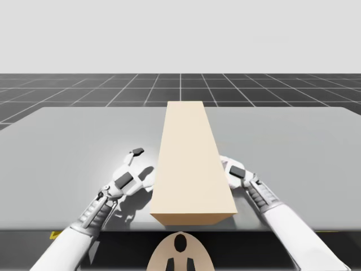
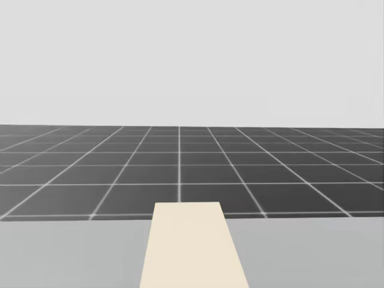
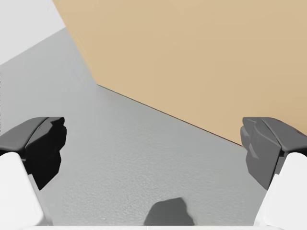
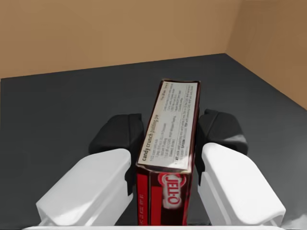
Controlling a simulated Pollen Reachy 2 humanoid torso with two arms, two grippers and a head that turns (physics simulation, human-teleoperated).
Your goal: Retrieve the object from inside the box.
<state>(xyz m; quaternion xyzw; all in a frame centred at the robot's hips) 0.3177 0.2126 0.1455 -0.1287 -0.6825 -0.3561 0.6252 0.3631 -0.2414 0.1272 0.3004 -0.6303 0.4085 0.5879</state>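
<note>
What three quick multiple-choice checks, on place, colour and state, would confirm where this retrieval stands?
1. Where is the left end effector?
A) beside the tan box, over the table
B) inside it
C) on top of it

2. What colour is the small box at the right end effector?
A) blue
B) red
C) green

3. What state is the right end effector in?
A) open, empty
B) shut on the small box
C) open, above it

Answers:
1 A: its wrist view shows the tan wall ahead and grey tabletop below.
2 B: its front face is red.
3 B: both fingers press its sides.
</note>
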